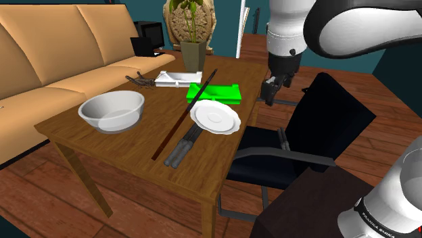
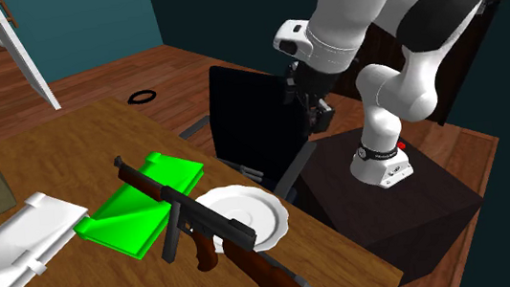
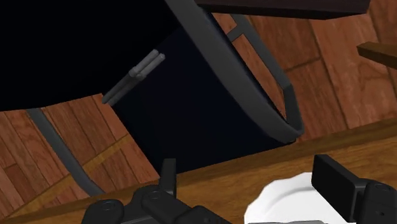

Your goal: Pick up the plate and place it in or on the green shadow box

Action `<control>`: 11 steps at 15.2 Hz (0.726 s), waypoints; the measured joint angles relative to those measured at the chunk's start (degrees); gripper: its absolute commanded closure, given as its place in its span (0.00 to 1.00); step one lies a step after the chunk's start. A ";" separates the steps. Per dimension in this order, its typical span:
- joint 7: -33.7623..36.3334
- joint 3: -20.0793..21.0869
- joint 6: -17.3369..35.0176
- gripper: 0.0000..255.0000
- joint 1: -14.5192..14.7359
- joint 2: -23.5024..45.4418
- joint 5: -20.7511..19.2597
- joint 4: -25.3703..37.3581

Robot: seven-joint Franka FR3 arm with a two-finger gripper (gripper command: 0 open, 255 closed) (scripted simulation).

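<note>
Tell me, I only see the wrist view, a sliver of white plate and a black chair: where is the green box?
Observer: The green shadow box lies on the table, right beside the plate.
Operator: Is anything in the way?
Observer: A long gun lies across the box and runs past the plate's rim.
Operator: Anything else up there?
Observer: A white bowl sits at the table's end nearest the sofa.

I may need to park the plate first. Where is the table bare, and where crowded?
Bare wood lies between the bowl and the gun, and at the near corner of the table in the shoulder view. Crowded: the gun crosses the green box, close beside the plate.
</note>
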 measured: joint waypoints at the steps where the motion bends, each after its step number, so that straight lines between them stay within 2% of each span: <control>1: 1.68 2.09 0.29 0.00 -0.39 2.21 -1.49 1.45; 6: 11.87 13.54 -1.22 0.00 -1.90 13.22 -10.23 8.48; 9: 18.91 20.51 -4.51 0.00 -2.81 22.45 -18.09 14.10; 11: 23.71 24.43 -8.13 0.00 -2.25 29.18 -24.04 17.79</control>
